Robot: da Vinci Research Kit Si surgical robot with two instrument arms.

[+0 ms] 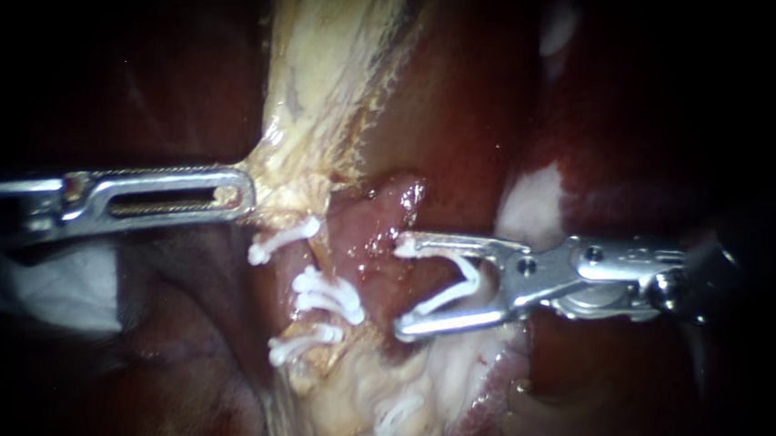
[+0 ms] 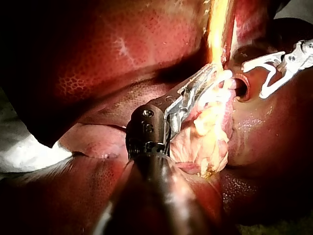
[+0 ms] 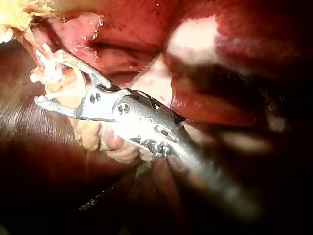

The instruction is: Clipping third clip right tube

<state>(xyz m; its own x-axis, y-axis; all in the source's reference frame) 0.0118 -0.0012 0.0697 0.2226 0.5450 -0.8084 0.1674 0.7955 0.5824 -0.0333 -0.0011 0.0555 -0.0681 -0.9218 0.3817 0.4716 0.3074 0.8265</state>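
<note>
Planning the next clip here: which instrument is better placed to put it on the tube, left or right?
Right, probably. The right instrument holds an open white clip in its jaws, facing the pink tube close by. The left instrument is busy, jaws shut on the pale tissue.

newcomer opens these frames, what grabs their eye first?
Probably the right instrument, spread wide at mid-view with an open white clip seated in it, right beside the pink tube. Next comes the cluster of white clips sitting on the tissue just left of that. Then the left instrument, clamped on the pale yellowish band that runs up the view.
</note>
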